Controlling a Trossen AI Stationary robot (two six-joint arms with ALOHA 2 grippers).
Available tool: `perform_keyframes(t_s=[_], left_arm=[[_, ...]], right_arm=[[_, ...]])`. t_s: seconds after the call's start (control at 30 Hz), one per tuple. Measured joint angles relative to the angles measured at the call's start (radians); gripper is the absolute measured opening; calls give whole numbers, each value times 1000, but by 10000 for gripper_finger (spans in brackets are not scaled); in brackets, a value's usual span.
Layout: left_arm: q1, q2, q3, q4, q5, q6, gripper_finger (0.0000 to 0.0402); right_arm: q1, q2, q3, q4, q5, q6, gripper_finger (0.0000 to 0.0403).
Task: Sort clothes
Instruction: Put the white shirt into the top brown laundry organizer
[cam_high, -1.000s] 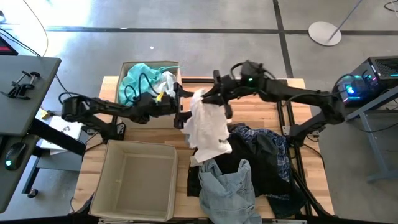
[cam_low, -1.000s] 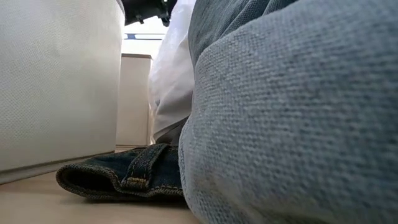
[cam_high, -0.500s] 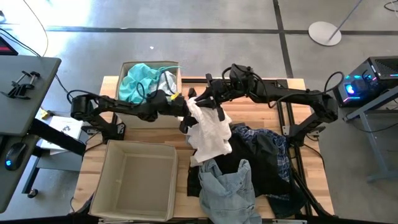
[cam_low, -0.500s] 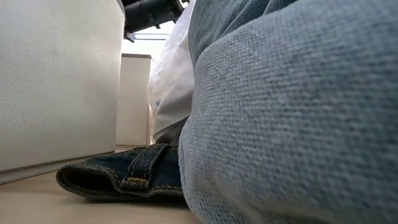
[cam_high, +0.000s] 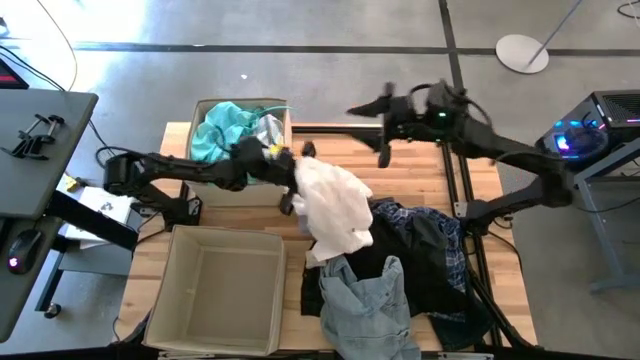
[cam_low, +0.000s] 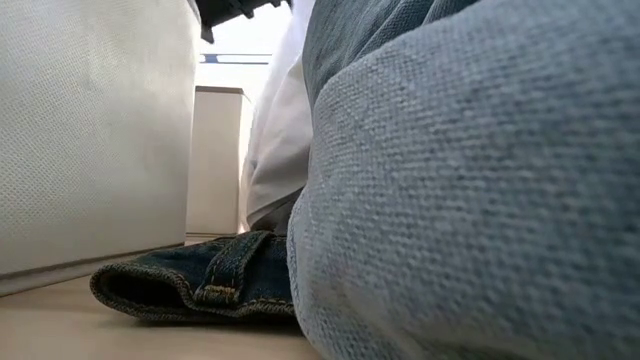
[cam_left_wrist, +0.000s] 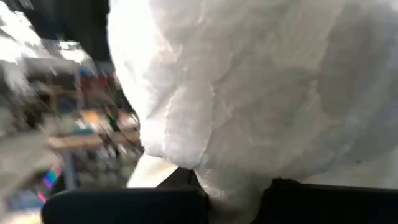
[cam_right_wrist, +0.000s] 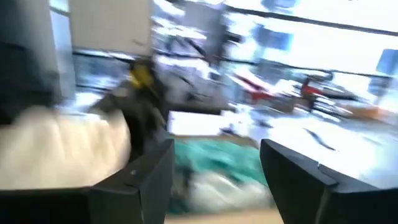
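My left gripper (cam_high: 296, 172) reaches in from the table's left and is shut on a white garment (cam_high: 332, 205). That garment fills the left wrist view (cam_left_wrist: 249, 87). It drapes over a heap of dark clothes (cam_high: 425, 250), and a pale blue denim piece (cam_high: 365, 300) lies nearer. My right gripper (cam_high: 384, 112) hovers open over the table's far edge with nothing between its fingers (cam_right_wrist: 214, 171). In the low view the pale denim (cam_low: 470, 200) blocks most of the scene. Beside it show a dark denim piece (cam_low: 200, 285) and the white garment (cam_low: 280, 140). My left gripper pinches a bunched part of the white garment at its far left end (cam_left_wrist: 231, 186) between its two fingers. The fingers come roughly level from the table's left. That end is held up, while the rest (cam_high: 340, 235) sags onto the dark heap.
A beige bin (cam_high: 283, 112) at the far left holds turquoise and pale clothes (cam_high: 225, 125). An empty beige bin (cam_high: 180, 290) stands at the near left. A black frame (cam_high: 462, 170) runs along the right of the table.
My right gripper has opened, let go of the white garment's top and drawn back toward the table's far right. My left gripper has shut on that top end. The garment's upper part has sunk and spread a little; its lower part has stayed on the heap.
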Motion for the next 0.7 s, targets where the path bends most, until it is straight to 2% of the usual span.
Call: perform_keyframes(t_s=[0.1,0.23,0.37,0.53,0.7], left_arm=[[27,-108,0,-2,-43,33,7],[78,-273,46,-30,-165,128,7],[122,-387,183,-152,-328,373,7],[179,-391,446,-427,-582,699,7],[249,-336,665,-727,-720,809,7]], right_arm=[[18,-78,-1,-133,147,-21,224],[56,-161,-39,-236,236,-2,222],[90,-219,-153,-236,302,10,222],[104,-276,-318,-175,399,58,222],[105,-328,-454,-69,401,110,222]])
